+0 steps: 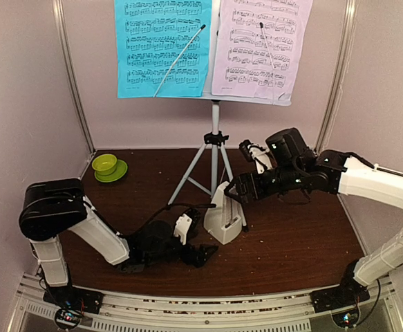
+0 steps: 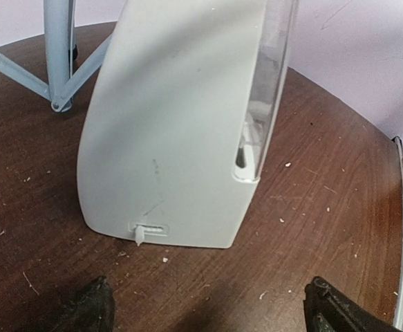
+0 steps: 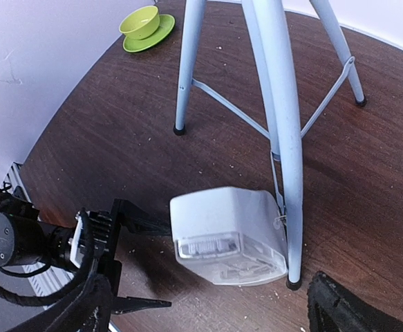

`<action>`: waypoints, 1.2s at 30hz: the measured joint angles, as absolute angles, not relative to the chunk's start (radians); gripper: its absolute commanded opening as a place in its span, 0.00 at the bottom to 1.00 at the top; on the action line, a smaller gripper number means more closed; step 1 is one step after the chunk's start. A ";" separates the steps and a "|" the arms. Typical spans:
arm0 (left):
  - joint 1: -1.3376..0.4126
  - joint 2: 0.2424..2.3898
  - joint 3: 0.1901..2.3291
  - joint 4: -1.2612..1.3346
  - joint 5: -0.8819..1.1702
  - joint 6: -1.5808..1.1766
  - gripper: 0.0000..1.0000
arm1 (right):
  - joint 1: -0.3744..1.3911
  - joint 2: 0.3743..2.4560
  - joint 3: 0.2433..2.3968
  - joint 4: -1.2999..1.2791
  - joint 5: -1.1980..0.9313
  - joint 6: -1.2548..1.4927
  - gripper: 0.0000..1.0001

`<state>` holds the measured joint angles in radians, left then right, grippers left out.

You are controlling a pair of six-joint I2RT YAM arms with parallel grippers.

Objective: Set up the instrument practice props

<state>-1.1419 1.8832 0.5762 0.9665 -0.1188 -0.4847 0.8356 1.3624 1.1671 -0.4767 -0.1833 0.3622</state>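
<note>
We find the metronome (image 1: 223, 220) upright on the table (image 1: 298, 238), beside a leg of the music stand (image 1: 215, 138). The left gripper (image 2: 208, 315) faces it, jaws wide apart; the right gripper (image 3: 211, 311) hovers above, likewise spread.

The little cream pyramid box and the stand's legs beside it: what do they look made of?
The metronome looks like moulded plastic, matte off-white: smooth rounded edges and a small moulded tab at its base. Its front cover seems clear plastic, since you see through it. The tripod legs look like slim metal tubes, by the soft sheen along them; painted or bare I cannot tell.
</note>
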 measured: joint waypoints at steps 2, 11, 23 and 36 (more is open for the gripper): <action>-1.142 1.912 0.576 0.994 -0.130 -0.489 0.98 | 0.836 1.401 1.200 -0.476 -0.183 0.362 0.95; -1.152 1.967 0.604 1.005 -0.169 -0.461 0.97 | 0.836 1.495 1.290 -0.476 -0.183 0.377 0.89; -1.153 2.018 0.694 0.979 -0.195 -0.420 0.95 | 0.836 1.575 1.340 -0.507 -0.187 0.396 0.75; -1.153 2.064 0.780 0.888 -0.225 -0.387 0.84 | 0.836 1.597 1.340 -0.526 -0.192 0.400 0.60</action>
